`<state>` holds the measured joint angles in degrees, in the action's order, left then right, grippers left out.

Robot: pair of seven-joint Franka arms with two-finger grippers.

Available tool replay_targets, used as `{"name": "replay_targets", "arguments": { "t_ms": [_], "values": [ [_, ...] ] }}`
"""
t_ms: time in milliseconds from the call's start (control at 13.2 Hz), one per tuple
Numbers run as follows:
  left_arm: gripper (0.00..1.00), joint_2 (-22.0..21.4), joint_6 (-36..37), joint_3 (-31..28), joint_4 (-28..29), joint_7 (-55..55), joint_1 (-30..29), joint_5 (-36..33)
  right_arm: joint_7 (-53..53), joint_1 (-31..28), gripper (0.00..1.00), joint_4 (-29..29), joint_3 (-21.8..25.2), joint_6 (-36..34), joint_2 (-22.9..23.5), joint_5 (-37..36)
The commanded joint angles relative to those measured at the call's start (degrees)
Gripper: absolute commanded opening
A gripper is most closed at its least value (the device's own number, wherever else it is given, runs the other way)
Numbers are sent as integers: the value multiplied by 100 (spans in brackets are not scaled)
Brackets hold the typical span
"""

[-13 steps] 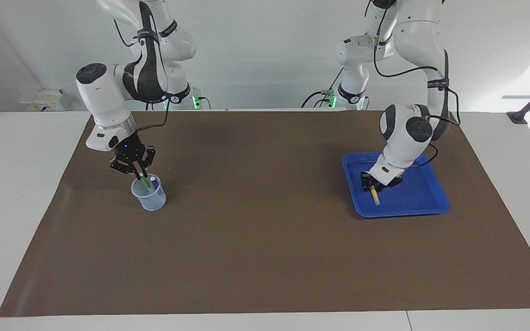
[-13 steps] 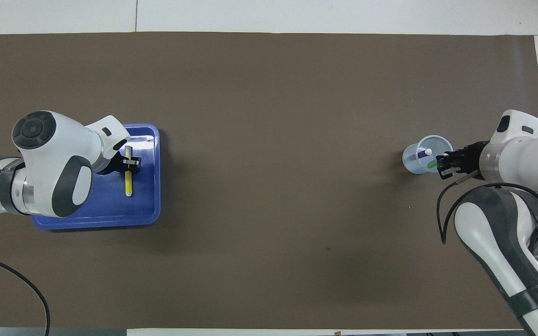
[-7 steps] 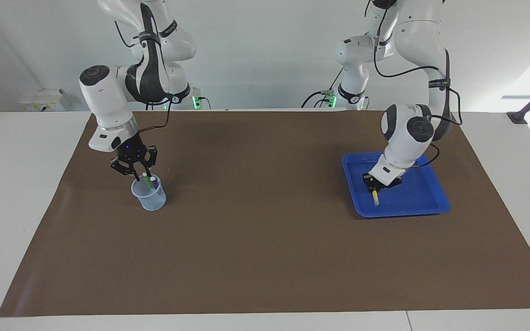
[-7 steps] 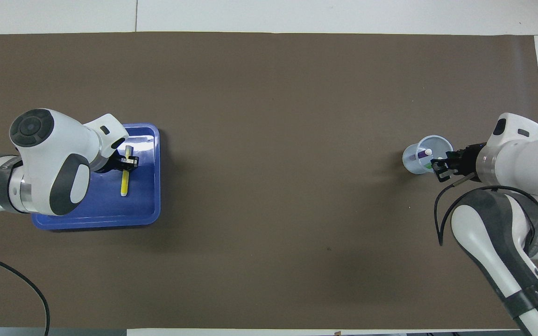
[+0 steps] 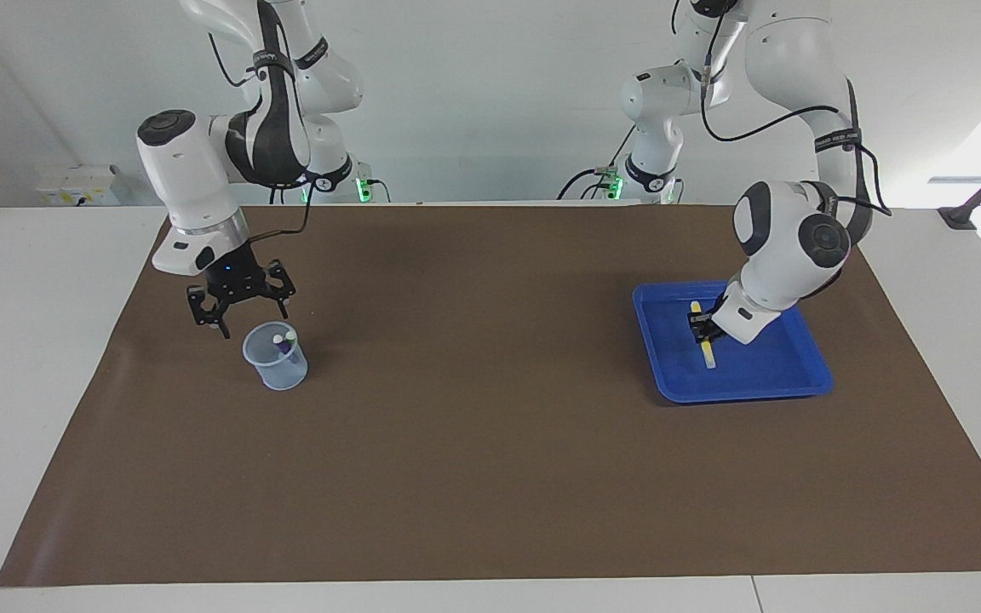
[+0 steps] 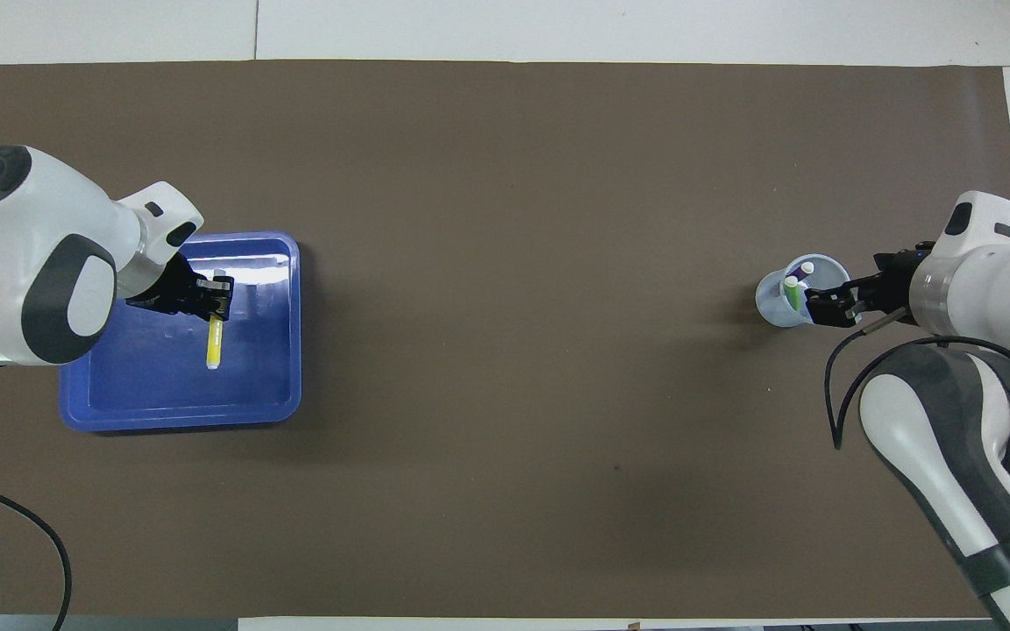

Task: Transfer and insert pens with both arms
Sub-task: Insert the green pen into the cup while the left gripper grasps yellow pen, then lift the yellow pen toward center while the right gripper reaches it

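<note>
Facing view: right gripper (image 5: 239, 306) has released the green pen (image 6: 791, 290) into the cup (image 5: 276, 361) beside the purple pen (image 5: 287, 344) and lifted clear, fingers spread. Left gripper (image 5: 703, 331) is clamped on the yellow pen (image 5: 708, 354), tilted over the blue tray (image 5: 780, 385). Transfer comes next.

Mat (image 5: 490, 443): matt brown, paper-like. Tray (image 5: 797, 375): glossy blue plastic. Cup (image 5: 276, 368): translucent plastic. Arms (image 5: 192, 170): glossy white shells, black bands.

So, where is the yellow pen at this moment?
The yellow pen is just above the blue tray at the left arm's end of the table, with the left pincer shut on it.
</note>
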<state>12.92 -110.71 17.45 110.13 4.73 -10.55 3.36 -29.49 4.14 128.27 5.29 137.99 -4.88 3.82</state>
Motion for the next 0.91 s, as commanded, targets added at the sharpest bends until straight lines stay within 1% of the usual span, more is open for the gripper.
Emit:
{"name": "replay_targets", "arguments": {
  "t_ms": [0, 151, 227, 454, 529, 680, 756, 832],
  "values": [
    [0, 44, 848, 30, -562, 744, -87, 383, 258, -9, 100, -423, -37, -595, -84, 102],
    [0, -8, 1234, 30, -791, 1711, -79, 1041, 749, -1, 100, -845, -63, -1218, -84, 84],
    [0, -122, 1358, 30, -835, 2237, -79, 1436, 1065, -9, 100, -1126, -64, -1604, -66, 75],
    [0, -298, 1237, 39, -905, 4090, -26, 2578, 1988, -1, 100, -1856, -81, -2563, -5, 40],
    [0, -333, 1236, 48, -932, 4645, -17, 2896, 2383, -1, 100, -2076, -159, -2836, 21, 31],
    [0, -491, 1219, 48, -897, 5360, 0, 3589, 2982, -1, 100, -2559, -283, -3355, 188, 5],
    [0, -509, 1132, 48, -897, 5598, 18, 3993, 3193, -1, 100, -2674, -301, -3496, 215, 14],
    [0, -536, 1035, 74, -862, 5940, 35, 4319, 3352, -1, 100, -2719, -501, -3515, 232, 66]
  ]
}}
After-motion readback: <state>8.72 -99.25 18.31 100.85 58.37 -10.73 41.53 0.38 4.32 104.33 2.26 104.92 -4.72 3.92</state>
